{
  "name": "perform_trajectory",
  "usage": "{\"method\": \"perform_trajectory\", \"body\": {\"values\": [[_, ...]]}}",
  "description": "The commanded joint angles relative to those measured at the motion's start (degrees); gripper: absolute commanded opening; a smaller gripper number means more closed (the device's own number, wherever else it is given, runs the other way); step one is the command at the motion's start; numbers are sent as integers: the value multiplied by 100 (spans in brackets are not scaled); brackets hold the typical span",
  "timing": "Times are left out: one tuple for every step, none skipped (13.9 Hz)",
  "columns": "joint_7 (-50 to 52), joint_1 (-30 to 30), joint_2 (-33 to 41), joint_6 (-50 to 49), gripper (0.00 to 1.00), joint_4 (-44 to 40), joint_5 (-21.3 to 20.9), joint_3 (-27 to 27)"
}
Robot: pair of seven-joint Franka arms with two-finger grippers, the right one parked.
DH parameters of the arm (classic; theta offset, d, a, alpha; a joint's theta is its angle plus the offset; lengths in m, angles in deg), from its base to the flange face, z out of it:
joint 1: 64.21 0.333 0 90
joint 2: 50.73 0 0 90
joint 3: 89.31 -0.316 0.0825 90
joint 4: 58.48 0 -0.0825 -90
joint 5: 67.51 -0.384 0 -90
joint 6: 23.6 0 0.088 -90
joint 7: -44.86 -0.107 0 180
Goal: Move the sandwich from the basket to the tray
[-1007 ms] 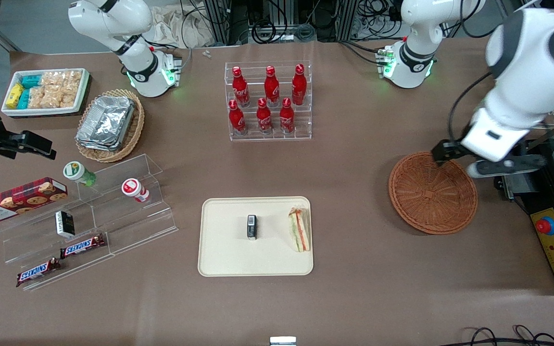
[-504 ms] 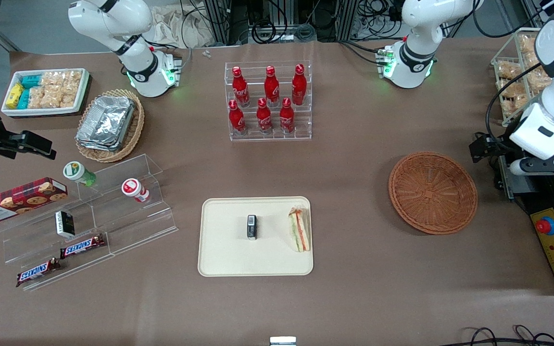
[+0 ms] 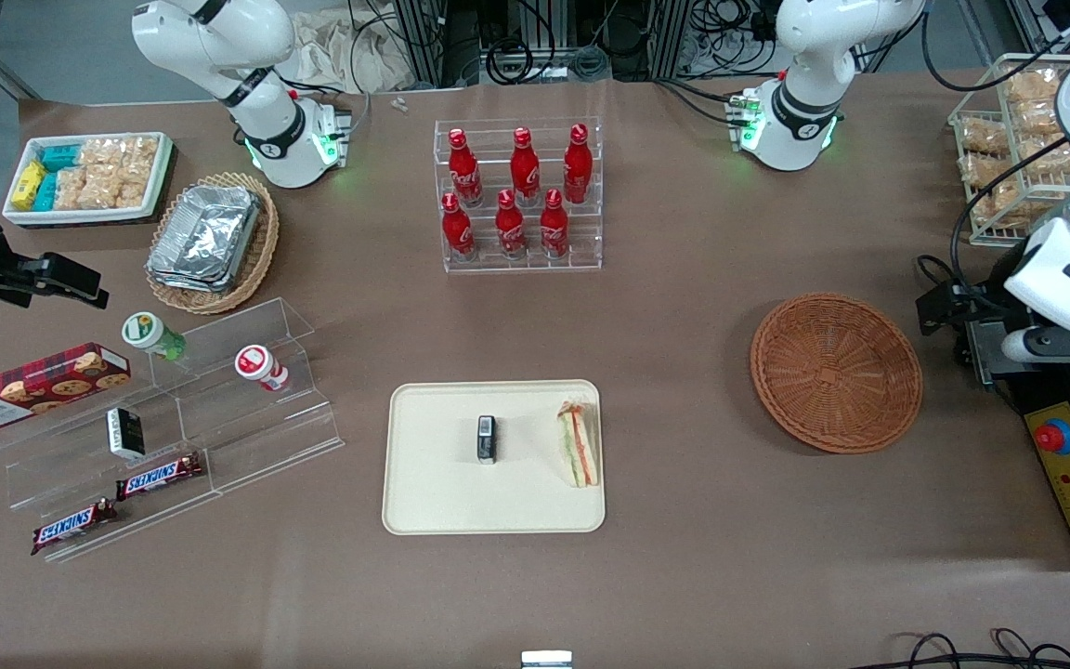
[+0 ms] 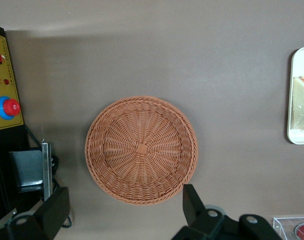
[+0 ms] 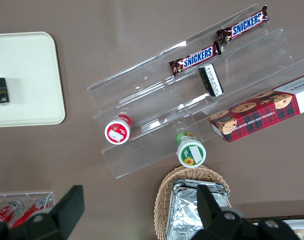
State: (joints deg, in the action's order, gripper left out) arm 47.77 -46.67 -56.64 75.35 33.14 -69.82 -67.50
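Note:
The clear-wrapped sandwich [image 3: 578, 443] lies on the cream tray [image 3: 433, 465], close to the tray edge that faces the basket, beside a small dark object [image 3: 487, 439]. The round reddish-brown basket [image 3: 835, 372] stands with nothing in it. My gripper [image 3: 972, 321] hangs high over the table edge at the working arm's end, beside the basket and apart from it. The left wrist view looks down on the basket [image 4: 141, 149] with my gripper [image 4: 122, 197] open, its fingertips [image 4: 192, 200] spread wide with nothing between them. The sandwich [image 4: 303, 100] and tray rim [image 4: 292, 135] show at that view's edge.
A control box with a red button [image 3: 1060, 437] and a wire rack of snack packets [image 3: 1009, 149] stand close to my arm. A clear rack of red bottles [image 3: 521, 195] stands mid-table. Toward the parked arm's end are acrylic steps [image 3: 173, 427] and a tan basket of foil containers [image 3: 210, 237].
My arm has pulled back from above the basket's rim toward the working arm's end of the table. Sandwich, tray and basket have not moved.

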Motion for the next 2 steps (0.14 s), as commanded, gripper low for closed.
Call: {"method": "perform_trajectory", "body": {"values": [[-1, -13, -147, -174, 100, -215, -24, 35], [-1, -4, -148, -174, 100, -224, -24, 35]]}}
